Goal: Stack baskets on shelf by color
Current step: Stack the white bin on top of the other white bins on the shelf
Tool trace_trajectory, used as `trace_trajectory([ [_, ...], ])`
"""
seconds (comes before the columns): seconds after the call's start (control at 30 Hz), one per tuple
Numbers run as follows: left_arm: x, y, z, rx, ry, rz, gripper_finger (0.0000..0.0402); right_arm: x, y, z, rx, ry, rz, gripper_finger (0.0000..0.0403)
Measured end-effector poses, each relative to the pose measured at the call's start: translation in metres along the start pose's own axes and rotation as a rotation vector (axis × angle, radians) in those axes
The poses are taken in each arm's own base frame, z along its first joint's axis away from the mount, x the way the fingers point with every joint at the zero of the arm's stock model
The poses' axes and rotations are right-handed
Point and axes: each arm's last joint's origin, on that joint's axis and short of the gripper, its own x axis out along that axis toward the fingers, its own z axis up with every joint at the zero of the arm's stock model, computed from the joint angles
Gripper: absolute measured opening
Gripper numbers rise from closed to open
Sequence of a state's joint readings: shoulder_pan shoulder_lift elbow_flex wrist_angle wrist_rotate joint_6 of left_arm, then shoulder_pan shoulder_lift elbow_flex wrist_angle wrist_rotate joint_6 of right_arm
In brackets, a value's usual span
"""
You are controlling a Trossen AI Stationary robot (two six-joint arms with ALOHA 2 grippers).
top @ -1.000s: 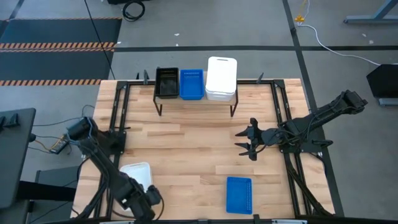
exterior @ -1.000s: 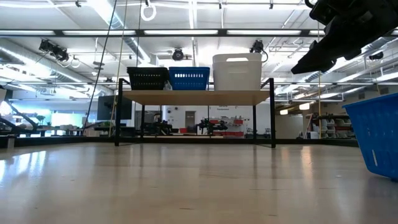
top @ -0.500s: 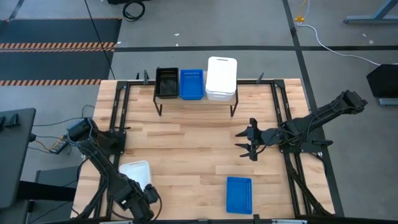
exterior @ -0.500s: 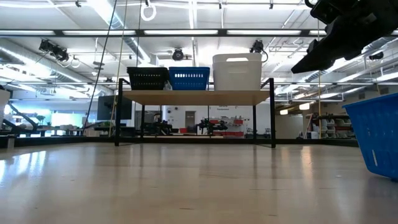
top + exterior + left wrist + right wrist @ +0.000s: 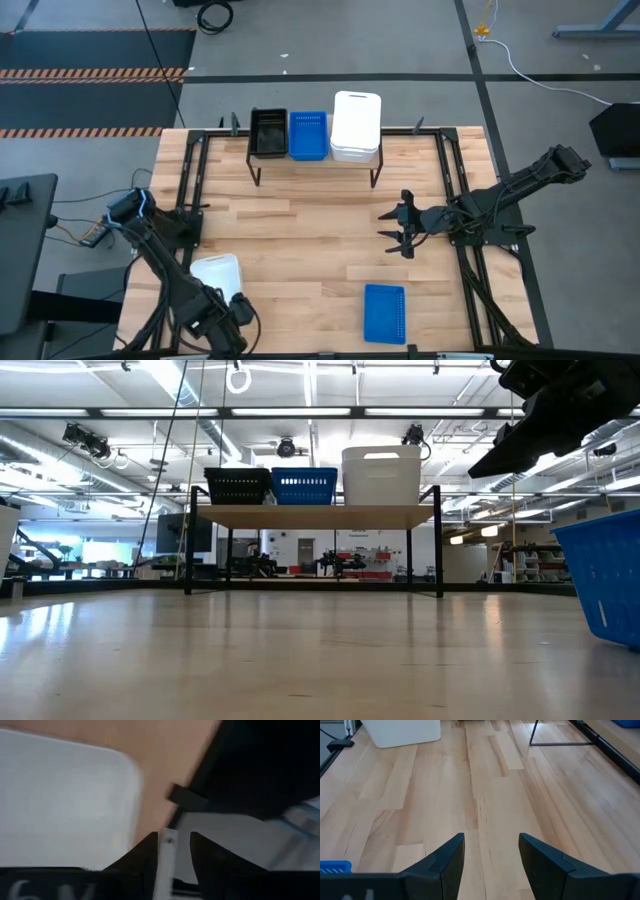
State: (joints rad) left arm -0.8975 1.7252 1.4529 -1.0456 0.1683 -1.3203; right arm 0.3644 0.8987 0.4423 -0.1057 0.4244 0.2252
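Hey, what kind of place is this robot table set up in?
Probably a robotics lab or workshop: hazard-striped floor mats, cables on a concrete floor, and ceiling strip lights over equipment behind the shelf.

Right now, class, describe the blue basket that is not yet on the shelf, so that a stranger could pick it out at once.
Start from the wooden tabletop and look away from the low wooden shelf on black legs, toward the near edge. There, in front of the right gripper, a blue perforated plastic basket lies alone on the table. Its blue twin stands on the shelf between black and white baskets.
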Motion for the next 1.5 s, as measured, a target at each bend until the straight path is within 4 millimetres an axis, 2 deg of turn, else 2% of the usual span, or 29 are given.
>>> trace_trajectory([
  [0.2, 0.011, 0.008, -0.007, 0.004, -0.018, 0.085, 0.0118, 0.0, 0.001, 0.0, 0.009, 0.006, 0.027, 0.0195],
  [0.43, 0.024, 0.01, -0.005, 0.002, -0.028, 0.051, 0.0129, 0.0, 0.001, 0.0, 0.007, 0.009, 0.035, 0.0195],
  [0.8, 0.054, 0.03, -0.006, -0.025, -0.013, 0.098, 0.0135, 0.0, 0.001, 0.0, 0.006, 0.009, 0.035, 0.0195],
  [1.07, 0.084, 0.047, 0.001, -0.031, -0.053, 0.041, 0.0124, 0.0, 0.001, 0.0, 0.006, 0.009, 0.035, 0.0195],
  [1.27, 0.089, 0.061, 0.014, -0.015, -0.091, 0.088, 0.0094, 0.0, 0.001, 0.0, 0.008, 0.009, 0.035, 0.0195],
  [1.5, 0.083, 0.071, 0.041, -0.015, -0.101, 0.107, 0.0011, 0.0, 0.001, 0.0, 0.008, 0.008, 0.036, 0.0195],
])
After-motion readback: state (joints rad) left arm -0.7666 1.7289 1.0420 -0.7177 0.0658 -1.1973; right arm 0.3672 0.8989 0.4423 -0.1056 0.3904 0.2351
